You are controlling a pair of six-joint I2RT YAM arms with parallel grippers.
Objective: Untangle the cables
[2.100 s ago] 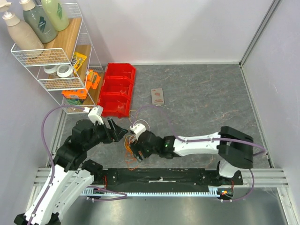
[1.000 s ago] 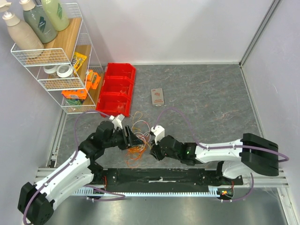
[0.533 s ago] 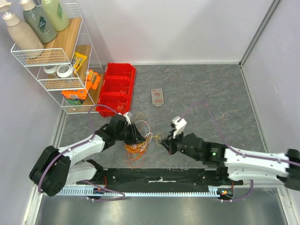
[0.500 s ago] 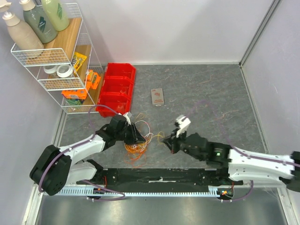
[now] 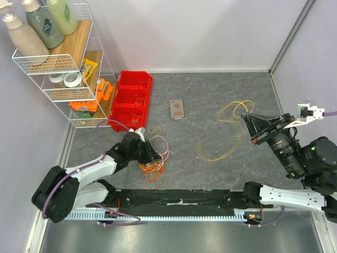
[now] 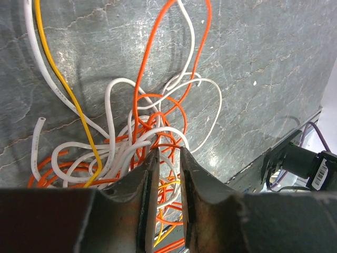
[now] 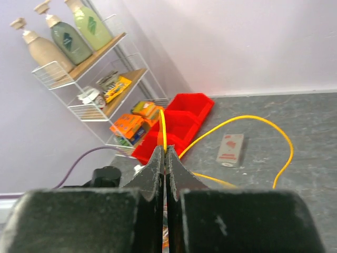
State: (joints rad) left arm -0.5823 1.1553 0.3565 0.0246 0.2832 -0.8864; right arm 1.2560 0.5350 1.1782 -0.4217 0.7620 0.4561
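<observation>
The cables (image 5: pixel 152 166) lie in a tangle of orange and white wires on the grey floor at front left. My left gripper (image 5: pixel 154 154) sits low on this tangle. In the left wrist view its jaws (image 6: pixel 169 154) stand a narrow gap apart, with orange and white wires (image 6: pixel 147 132) pinched between them. My right gripper (image 5: pixel 244 117) is raised at the right, shut on a yellow cable (image 5: pixel 218 157). That cable loops behind the tips and hangs in the air, clear of the tangle. The right wrist view shows the jaws (image 7: pixel 165 149) closed on the yellow cable (image 7: pixel 253 117).
Red bins (image 5: pixel 131 100) stand at back left beside a wire shelf (image 5: pixel 58 63) that holds bottles and packets. A small card (image 5: pixel 177 109) lies on the floor behind the middle. A black rail (image 5: pixel 179 197) runs along the near edge. Walls close in at the back and right.
My right gripper shut on the yellow cable, then rose and swung far right, drawing it out of the tangle. My left gripper moved down onto the tangle and narrowed.
</observation>
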